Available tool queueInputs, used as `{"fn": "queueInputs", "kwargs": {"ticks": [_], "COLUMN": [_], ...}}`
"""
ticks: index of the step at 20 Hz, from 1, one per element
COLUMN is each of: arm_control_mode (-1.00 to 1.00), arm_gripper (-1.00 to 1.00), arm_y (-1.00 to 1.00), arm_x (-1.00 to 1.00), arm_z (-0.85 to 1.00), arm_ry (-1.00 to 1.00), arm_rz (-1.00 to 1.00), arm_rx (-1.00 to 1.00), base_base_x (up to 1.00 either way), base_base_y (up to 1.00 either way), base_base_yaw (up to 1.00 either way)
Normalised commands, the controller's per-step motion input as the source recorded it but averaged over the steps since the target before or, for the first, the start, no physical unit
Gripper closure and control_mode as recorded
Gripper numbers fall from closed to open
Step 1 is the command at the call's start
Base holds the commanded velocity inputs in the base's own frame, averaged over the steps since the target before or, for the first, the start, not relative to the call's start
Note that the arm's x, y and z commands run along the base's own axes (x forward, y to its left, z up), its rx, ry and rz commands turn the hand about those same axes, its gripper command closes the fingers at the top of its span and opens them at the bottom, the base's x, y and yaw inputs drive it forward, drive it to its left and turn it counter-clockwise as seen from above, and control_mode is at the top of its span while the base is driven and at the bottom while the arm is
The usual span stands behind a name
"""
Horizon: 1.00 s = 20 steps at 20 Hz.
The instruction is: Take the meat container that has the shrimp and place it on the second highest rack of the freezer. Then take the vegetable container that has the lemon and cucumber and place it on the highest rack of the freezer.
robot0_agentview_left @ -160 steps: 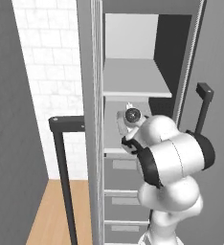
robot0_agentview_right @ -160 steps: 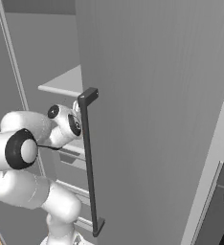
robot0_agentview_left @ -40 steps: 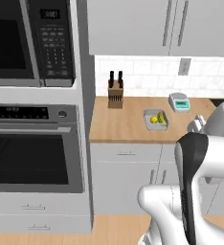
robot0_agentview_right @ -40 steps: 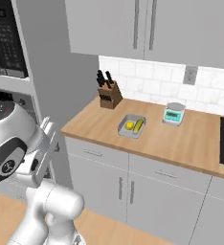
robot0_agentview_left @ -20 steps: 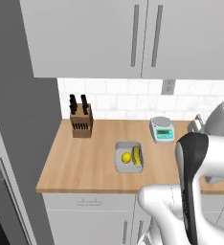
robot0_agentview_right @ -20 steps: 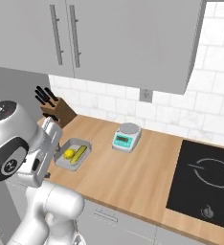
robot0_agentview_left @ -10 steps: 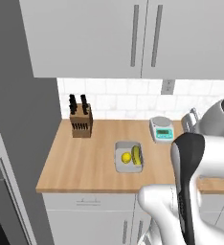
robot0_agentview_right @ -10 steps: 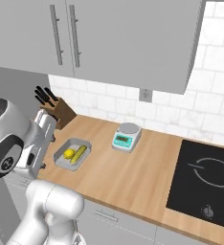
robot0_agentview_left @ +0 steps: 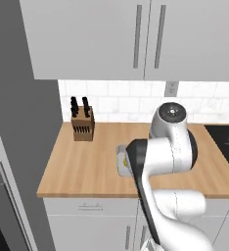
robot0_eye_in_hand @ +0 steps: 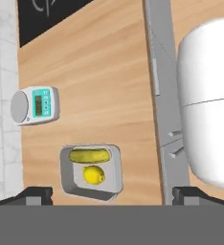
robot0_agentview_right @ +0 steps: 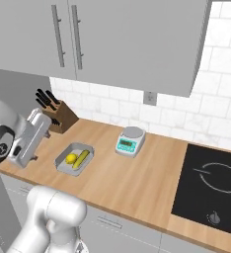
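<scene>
1. Left base view: the grey vegetable container (robot0_agentview_left: 121, 159) sits on the wooden counter (robot0_agentview_left: 82, 164), mostly hidden behind the white arm (robot0_agentview_left: 163, 157). A knife block (robot0_agentview_left: 82, 126) stands well to its left by the tiled wall. A second ago the arm stood at the right edge and the tray lay in plain sight.
2. Right base view: the tray (robot0_agentview_right: 75, 158) holds the yellow lemon (robot0_agentview_right: 70, 158) beside the yellowish cucumber (robot0_agentview_right: 83, 159). A kitchen scale (robot0_agentview_right: 130, 140) stands near, the black hob (robot0_agentview_right: 213, 188) far right. The gripper (robot0_agentview_right: 34, 159) hangs just left of the tray.
3. Hand view: lemon (robot0_eye_in_hand: 93, 175) and cucumber (robot0_eye_in_hand: 90, 155) touch inside the tray (robot0_eye_in_hand: 113, 167); the scale (robot0_eye_in_hand: 35, 105) lies apart. The fingertips (robot0_eye_in_hand: 35, 196) stand wide apart, holding nothing
</scene>
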Motion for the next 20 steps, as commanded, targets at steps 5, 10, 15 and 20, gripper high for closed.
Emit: {"fn": "queueInputs", "kwargs": {"ticks": [5,10,15,20], "arm_control_mode": [-1.00,-1.00,-1.00,-1.00], "arm_gripper": [-1.00,-1.00,-1.00,-1.00], "arm_y": [0.21,0.05,0.01,0.11], "arm_x": [0.32,0.17,0.23,0.45], "arm_z": [-0.67,-0.66,-0.73,-0.57], "arm_ry": [-0.04,0.01,0.01,0.00], "arm_rz": [-0.20,-0.11,-0.01,0.00], "arm_rx": [0.00,0.03,0.02,0.01], "base_base_x": [0.00,0.00,0.00,0.00], "base_base_y": [0.00,0.00,0.00,0.00], "base_base_yaw": [0.00,0.00,0.00,0.00]}}
